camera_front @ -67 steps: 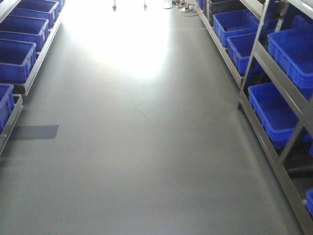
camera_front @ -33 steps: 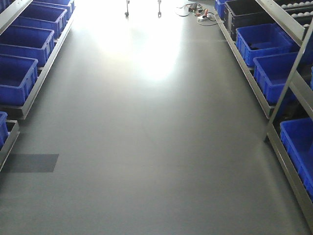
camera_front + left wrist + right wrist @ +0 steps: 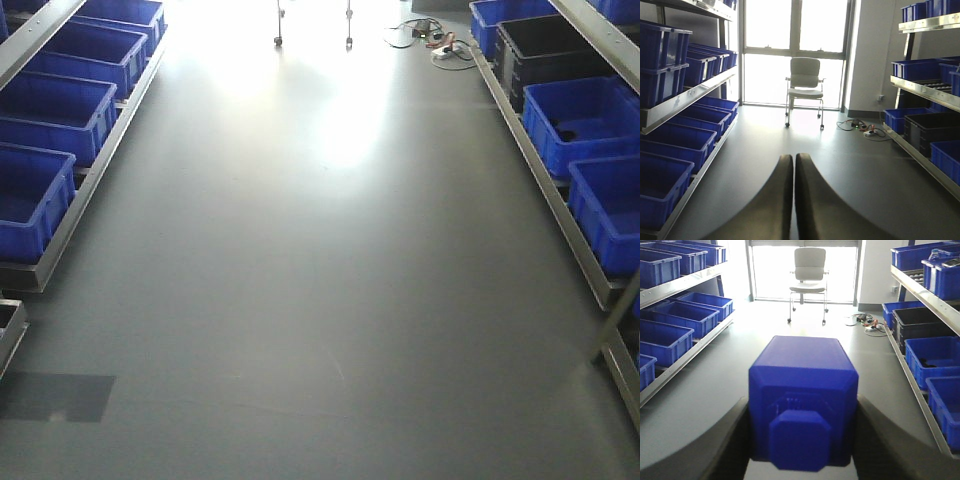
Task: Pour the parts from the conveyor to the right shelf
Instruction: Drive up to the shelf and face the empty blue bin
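left gripper (image 3: pixel 793 160): the two dark fingers lie pressed together along their length with nothing between them. i read it as closed and empty.

right gripper (image 3: pixel 803 407): clamped on the blue block (image 3: pixel 801 365), with one dark finger against each side. the block's short nub (image 3: pixel 800 440) faces the wrist camera.

block location: held in the right gripper over the grey floor (image 3: pixel 320 280), in the aisle between two racks and touching neither.

right shelf (image 3: pixel 920 285): it stands to the right of the block, well apart from it. its tiers carry blue bins (image 3: pixel 932 357), and one black bin (image 3: pixel 920 322) sits between blue ones on the lowest tier.

left rack (image 3: pixel 690 95): its tiers hold more blue bins.

far end of aisle: a pale office chair (image 3: pixel 805 80) stands before a bright window (image 3: pixel 770 25). loose cables (image 3: pixel 865 130) lie on the floor near the right shelf.
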Robot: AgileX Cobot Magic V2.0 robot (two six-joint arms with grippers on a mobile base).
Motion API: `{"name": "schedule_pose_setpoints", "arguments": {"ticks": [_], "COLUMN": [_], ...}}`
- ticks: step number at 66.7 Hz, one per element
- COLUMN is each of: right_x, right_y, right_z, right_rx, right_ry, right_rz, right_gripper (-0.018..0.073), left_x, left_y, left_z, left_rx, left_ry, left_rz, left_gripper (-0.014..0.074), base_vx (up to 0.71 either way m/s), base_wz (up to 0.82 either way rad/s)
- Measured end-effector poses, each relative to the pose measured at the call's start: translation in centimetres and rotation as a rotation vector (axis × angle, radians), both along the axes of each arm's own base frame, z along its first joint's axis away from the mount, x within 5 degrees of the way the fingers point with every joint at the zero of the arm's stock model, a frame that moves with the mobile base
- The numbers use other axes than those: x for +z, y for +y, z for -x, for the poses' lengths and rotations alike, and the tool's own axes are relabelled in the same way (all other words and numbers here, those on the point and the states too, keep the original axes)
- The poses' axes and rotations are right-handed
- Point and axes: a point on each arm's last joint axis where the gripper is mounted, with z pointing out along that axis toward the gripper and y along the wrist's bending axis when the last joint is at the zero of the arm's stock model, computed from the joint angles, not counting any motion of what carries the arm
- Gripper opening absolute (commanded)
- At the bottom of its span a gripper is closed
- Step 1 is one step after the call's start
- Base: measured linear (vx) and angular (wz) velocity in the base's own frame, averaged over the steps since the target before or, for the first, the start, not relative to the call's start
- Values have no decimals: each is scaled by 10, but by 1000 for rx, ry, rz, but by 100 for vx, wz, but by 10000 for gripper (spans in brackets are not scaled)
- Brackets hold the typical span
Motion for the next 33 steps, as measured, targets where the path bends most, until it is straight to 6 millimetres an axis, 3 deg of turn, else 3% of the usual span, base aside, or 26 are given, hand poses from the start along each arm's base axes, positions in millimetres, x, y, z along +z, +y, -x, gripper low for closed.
{"name": "schedule_pose_setpoints", "arguments": {"ticks": [14, 33], "right_x": [0, 0], "right_y": [0, 0], "right_z": [0, 0], "right_rx": [0, 0], "right_ry": [0, 0], "right_rz": [0, 0], "right_gripper": [-4, -4], "left_x": [0, 0], "left_y": [0, 0], "left_z": [0, 0], "left_rx": [0, 0], "left_ry": [0, 0], "left_rz": [0, 0], "left_gripper": [-6, -6], "base_vx": [45, 35], "base_wz": [51, 89]}}
